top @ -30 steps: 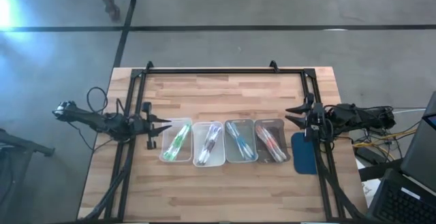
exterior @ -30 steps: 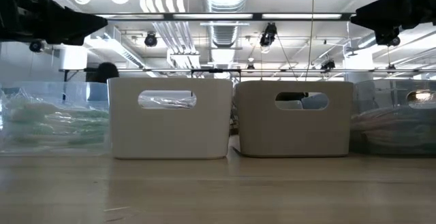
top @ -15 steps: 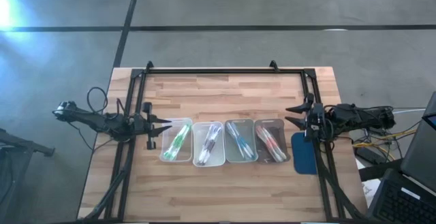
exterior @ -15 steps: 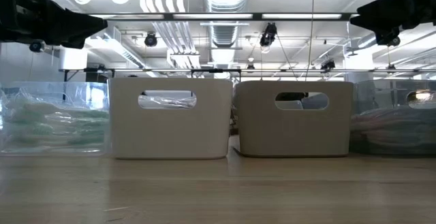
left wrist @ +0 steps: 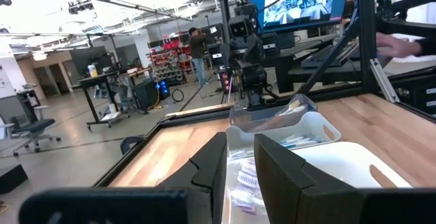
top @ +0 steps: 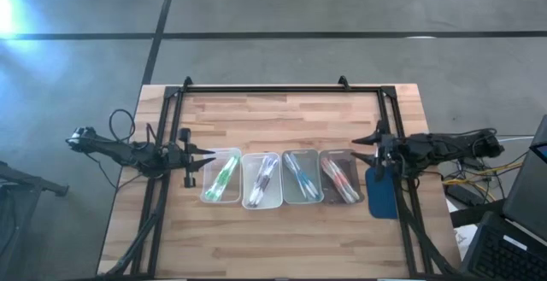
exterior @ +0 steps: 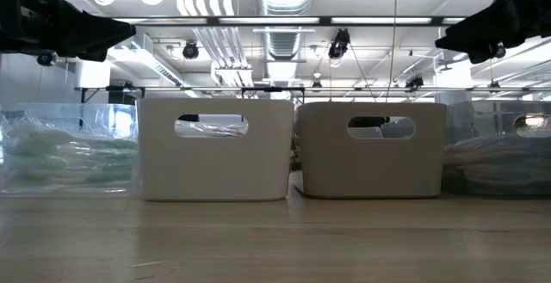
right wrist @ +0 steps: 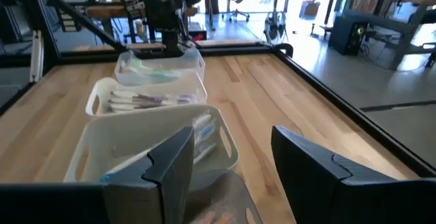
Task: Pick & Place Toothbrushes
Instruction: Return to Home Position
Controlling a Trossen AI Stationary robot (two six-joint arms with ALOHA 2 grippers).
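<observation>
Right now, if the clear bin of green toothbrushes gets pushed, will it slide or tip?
Probably slides: the clear bin sits low and wide on the wooden table. Likely light, holding only thin green toothbrushes. They may shift, lying loose.

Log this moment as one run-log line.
left gripper: open, empty, at bins' left end | right gripper: open, empty, at bins' right end | toothbrushes: in four bins

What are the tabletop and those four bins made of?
Tabletop: probably wood, pale glued strips with visible grain. Left white bin and right white bin: likely opaque matte plastic, moulded handle slots. Left clear bin and right clear bin: seemingly glossy see-through plastic; contents show through.
</observation>
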